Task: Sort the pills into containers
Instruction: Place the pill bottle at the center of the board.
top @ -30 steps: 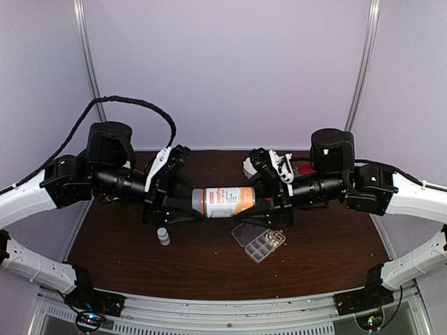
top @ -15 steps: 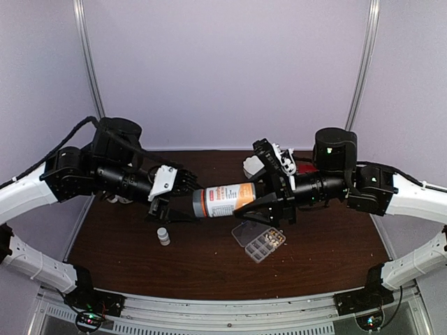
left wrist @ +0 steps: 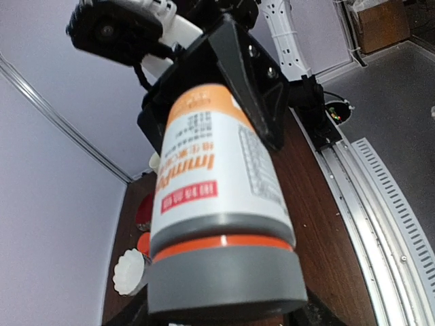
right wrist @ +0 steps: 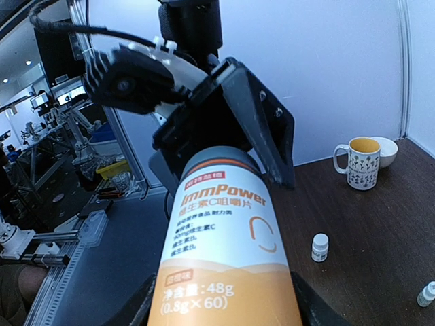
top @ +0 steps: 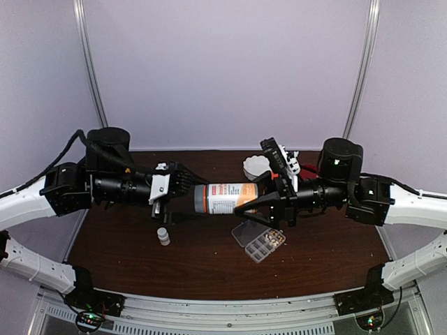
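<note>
A grey-capped labelled bottle point(top: 227, 199) hangs level above the table between both arms. My right gripper point(top: 264, 202) is shut on its orange end, and the label point(right wrist: 224, 251) fills the right wrist view. My left gripper point(top: 186, 188) sits around the grey cap point(left wrist: 224, 278); only dark slivers of its fingers show beside the cap, so I cannot tell whether they press on it. Below the bottle lies the clear pill box point(top: 260, 243), lid open, with tiny pale pills point(top: 273, 239) in its containers.
A small white bottle point(top: 163, 236) stands on the table at the left, and another small bottle point(right wrist: 428, 293) stands further along. A white scalloped dish point(top: 256, 166) sits at the back, with a mug point(right wrist: 360, 163) and a bowl point(right wrist: 384, 151) nearby.
My left gripper has rolled about its axis at the cap. The right arm has turned a little, and the bottle now lies more level.
</note>
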Robot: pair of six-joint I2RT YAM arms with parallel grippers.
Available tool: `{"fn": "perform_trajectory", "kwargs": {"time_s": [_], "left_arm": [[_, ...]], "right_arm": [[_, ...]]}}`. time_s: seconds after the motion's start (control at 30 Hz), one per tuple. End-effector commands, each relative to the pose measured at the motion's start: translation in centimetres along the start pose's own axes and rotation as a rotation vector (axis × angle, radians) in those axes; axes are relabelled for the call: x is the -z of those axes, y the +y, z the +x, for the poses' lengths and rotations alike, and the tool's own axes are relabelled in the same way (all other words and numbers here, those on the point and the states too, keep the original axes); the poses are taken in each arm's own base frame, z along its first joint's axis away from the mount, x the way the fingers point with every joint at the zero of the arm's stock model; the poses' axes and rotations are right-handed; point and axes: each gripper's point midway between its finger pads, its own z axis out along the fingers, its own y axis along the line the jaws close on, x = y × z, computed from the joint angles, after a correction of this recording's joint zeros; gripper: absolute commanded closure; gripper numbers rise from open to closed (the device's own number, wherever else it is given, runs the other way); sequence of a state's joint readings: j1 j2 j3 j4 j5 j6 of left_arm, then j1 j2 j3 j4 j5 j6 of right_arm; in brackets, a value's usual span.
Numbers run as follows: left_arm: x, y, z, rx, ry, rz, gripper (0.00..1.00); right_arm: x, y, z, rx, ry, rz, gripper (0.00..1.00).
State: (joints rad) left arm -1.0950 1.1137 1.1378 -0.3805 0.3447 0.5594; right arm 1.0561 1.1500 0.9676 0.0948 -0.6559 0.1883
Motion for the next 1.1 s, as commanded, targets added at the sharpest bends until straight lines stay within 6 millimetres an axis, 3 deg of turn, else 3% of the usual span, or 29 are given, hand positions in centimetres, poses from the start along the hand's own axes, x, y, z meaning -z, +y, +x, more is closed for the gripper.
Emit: {"fn": "perform_trajectory", "kwargs": {"time_s": [0.0, 0.13, 0.5, 0.9, 1.07], "left_arm": [[2.5, 3.6, -7.0, -0.077, -0.315, -0.207, 0.23], [3.0, 4.0, -7.2, -0.064, -0.347, -0.247, 0.14], [1.9, 1.3, -6.7, -0.091, -0.342, -0.091, 0.14], [1.5, 0.5, -6.4, -0.087, -0.351, -0.055, 0.15], [1.6, 0.6, -6.9, -0.096, -0.375, -0.054, 0.2]], "right_arm": [[-0.7, -1.0, 1.4, -0.052, 0.0, 0.034, 1.0], [-0.8, -0.7, 1.2, -0.059, -0.017, 0.016, 1.0], [0.4, -0.4, -0.8, -0.036, -0.156, 0.023, 1.0], [1.9, 2.1, -3.3, -0.029, -0.307, -0.088, 1.0], [1.4, 2.4, -3.5, -0.026, -0.3, -0.104, 1.0]]}}
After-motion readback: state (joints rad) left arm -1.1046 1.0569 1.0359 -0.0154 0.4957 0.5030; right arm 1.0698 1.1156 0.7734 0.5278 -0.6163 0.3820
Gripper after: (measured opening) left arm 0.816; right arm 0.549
